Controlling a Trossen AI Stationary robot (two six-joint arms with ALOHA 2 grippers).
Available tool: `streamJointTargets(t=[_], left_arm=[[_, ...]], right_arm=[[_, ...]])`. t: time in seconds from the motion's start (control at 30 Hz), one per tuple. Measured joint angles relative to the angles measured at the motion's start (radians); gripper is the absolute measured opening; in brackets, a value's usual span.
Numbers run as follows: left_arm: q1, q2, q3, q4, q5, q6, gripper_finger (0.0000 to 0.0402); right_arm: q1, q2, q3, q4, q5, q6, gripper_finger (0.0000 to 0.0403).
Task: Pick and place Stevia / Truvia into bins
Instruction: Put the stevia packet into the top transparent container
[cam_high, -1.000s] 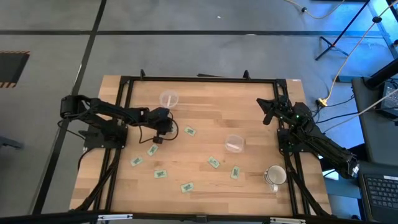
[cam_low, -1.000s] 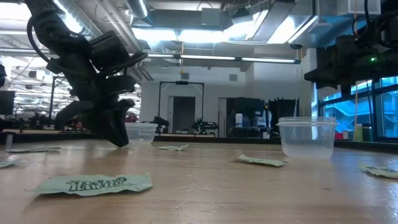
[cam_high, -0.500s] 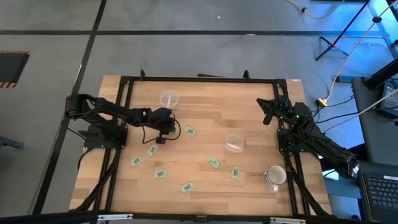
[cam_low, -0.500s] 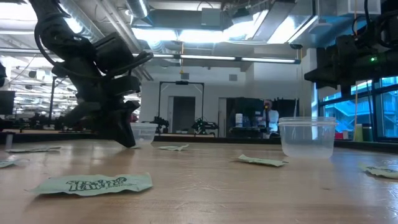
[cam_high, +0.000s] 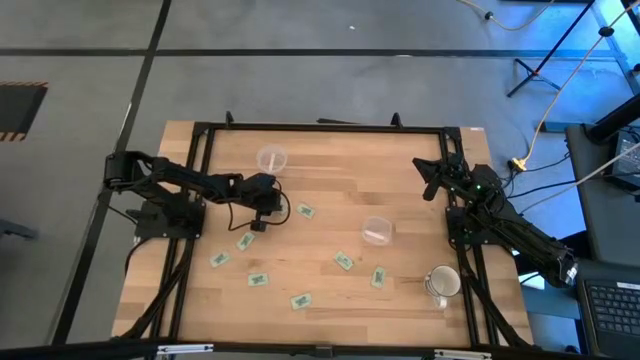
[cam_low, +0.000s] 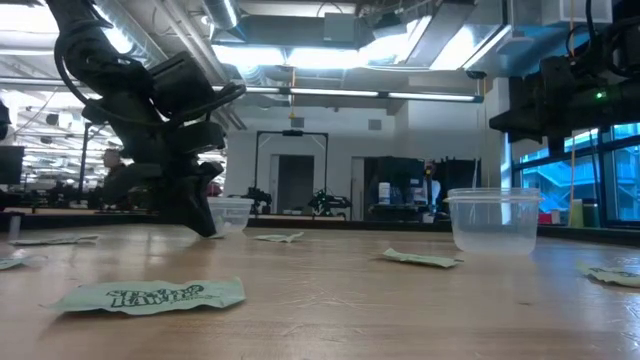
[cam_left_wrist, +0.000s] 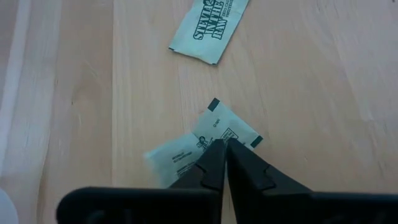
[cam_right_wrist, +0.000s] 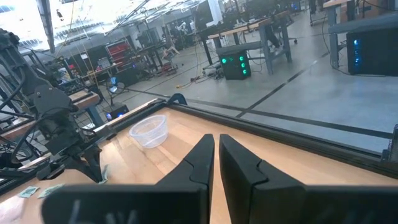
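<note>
The left gripper (cam_high: 256, 222) is down on the wooden surface (cam_high: 330, 170), near the left side. Its fingers (cam_left_wrist: 214, 163) are pinched tight on a crumpled green packet (cam_left_wrist: 211, 140) that lies flat on the wood. Another packet (cam_left_wrist: 208, 28) lies just past it, not touching.

One clear cup (cam_high: 271, 159) stands near the back of the surface, close to the left gripper. The other cup (cam_high: 376, 230) stands more in the middle. Both cups look like they have nothing in them.

More green packets lie spread over the front half of the surface. One (cam_high: 304, 211) is between the left gripper and the middle cup. Others (cam_high: 257, 279) lie nearer the front edge, well apart from each other. In the low view one packet (cam_low: 150, 295) lies close to the camera.

A white mug (cam_high: 442, 283) stands at the front right.

The right gripper (cam_high: 430, 186) waits up high at the right edge, away from the packets. Its fingers (cam_right_wrist: 199, 158) are nearly together and hold nothing.
</note>
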Motion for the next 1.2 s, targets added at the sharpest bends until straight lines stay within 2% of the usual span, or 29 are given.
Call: streamJointTargets(t=[0.2,0.47,0.77,0.97,1.2], left_arm=[[0.0,-0.015,-0.003,-0.005,-0.01,0.0,0.0004],[0.001,-0.112,-0.008,-0.05,-0.023,0.018,0.0003],[0.007,-0.282,-0.001,-0.113,-0.131,-0.014,0.0003],[0.068,-0.358,0.069,-0.165,-0.147,-0.126,0.0003],[0.171,-0.357,0.148,-0.238,-0.148,-0.166,0.0003]], right_arm=[[0.0,0.0,0.0,0.0,0.0,0.0,0.003],[0.0,0.0,0.0,0.0,0.0,0.0,0.003],[0.0,0.0,0.0,0.0,0.0,0.0,0.003],[0.0,0.0,0.0,0.0,0.0,0.001,0.003],[0.0,0.0,0.0,0.0,0.0,0.004,0.003]])
